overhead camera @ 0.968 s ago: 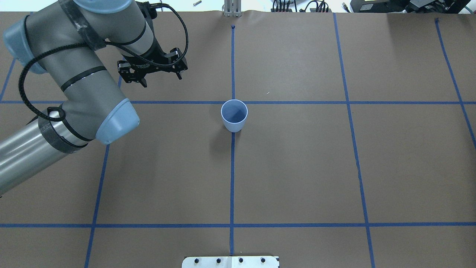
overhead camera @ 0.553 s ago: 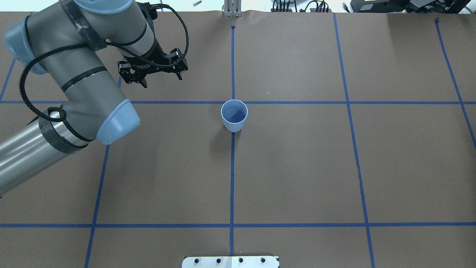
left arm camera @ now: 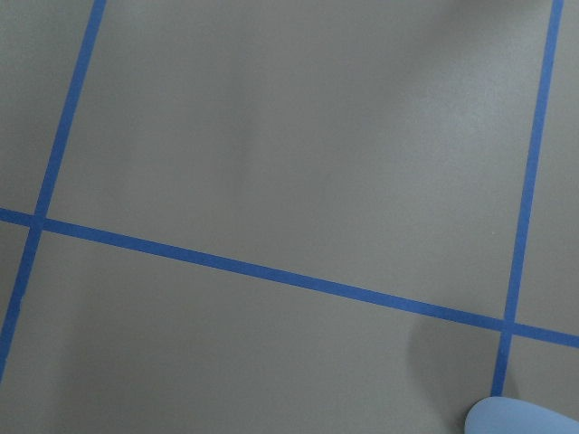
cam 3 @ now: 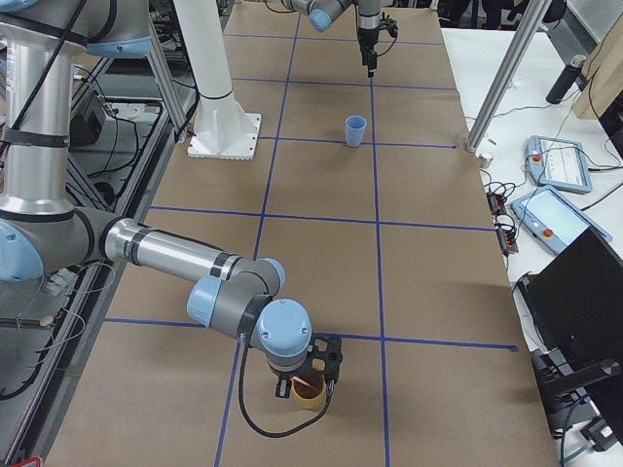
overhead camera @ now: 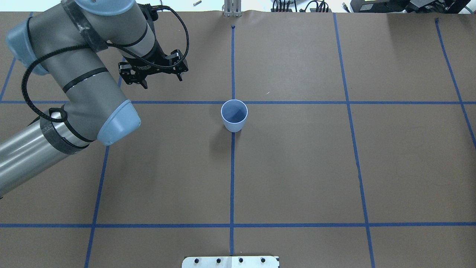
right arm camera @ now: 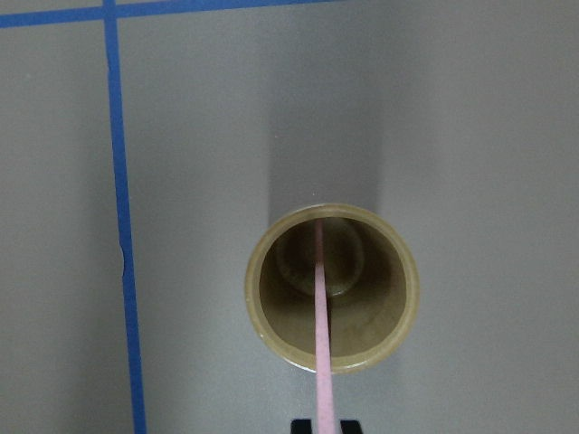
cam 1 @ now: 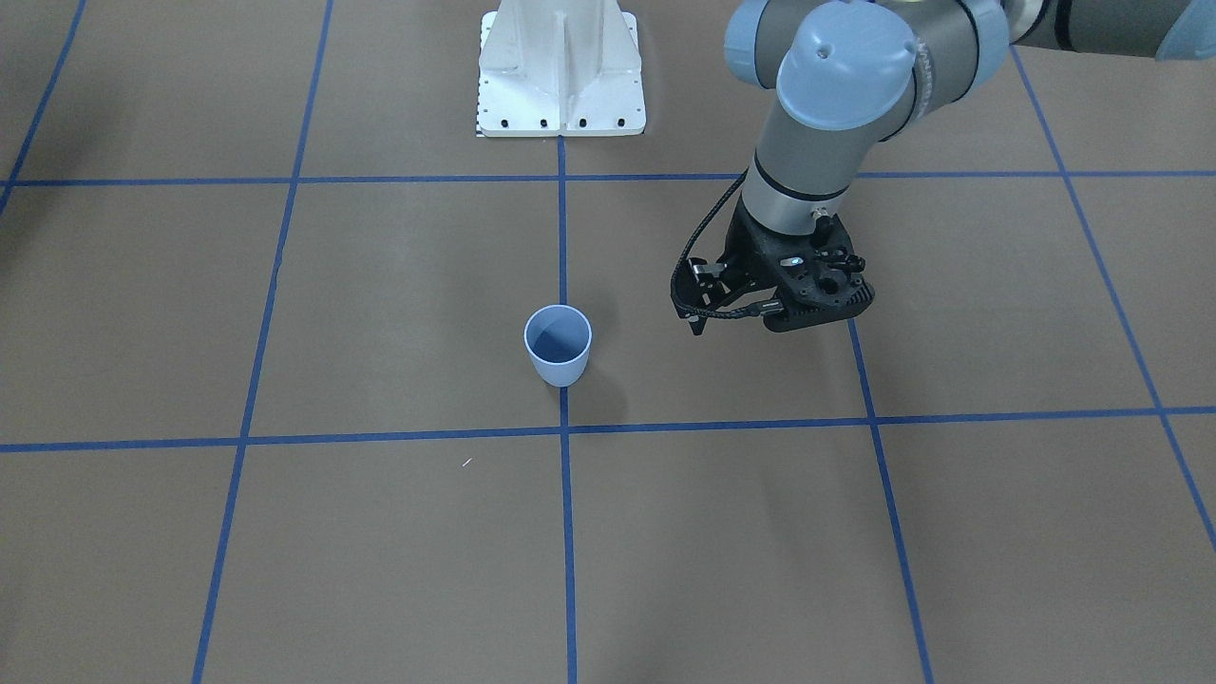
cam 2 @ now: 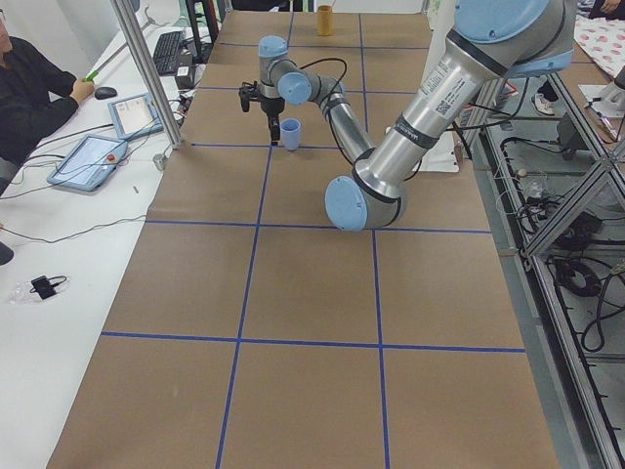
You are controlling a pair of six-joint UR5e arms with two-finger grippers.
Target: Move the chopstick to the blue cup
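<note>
Left arm is still; left gripper (overhead camera: 162,82) jaws wide, empty, well apart from blue cup (overhead camera: 234,116). Right gripper (right arm camera: 326,427), mostly cut off at frame edge, is closing around chopstick (right arm camera: 320,298), whose lower end sits in tan cup (right arm camera: 391,309).

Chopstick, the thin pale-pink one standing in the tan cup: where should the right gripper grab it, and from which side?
Grip the thin pale-pink chopstick on its free upper end, above the rim of the round tan cup, coming straight down from above. It stands steeply inside the cup, whose wall blocks any lower sideways grasp.
</note>
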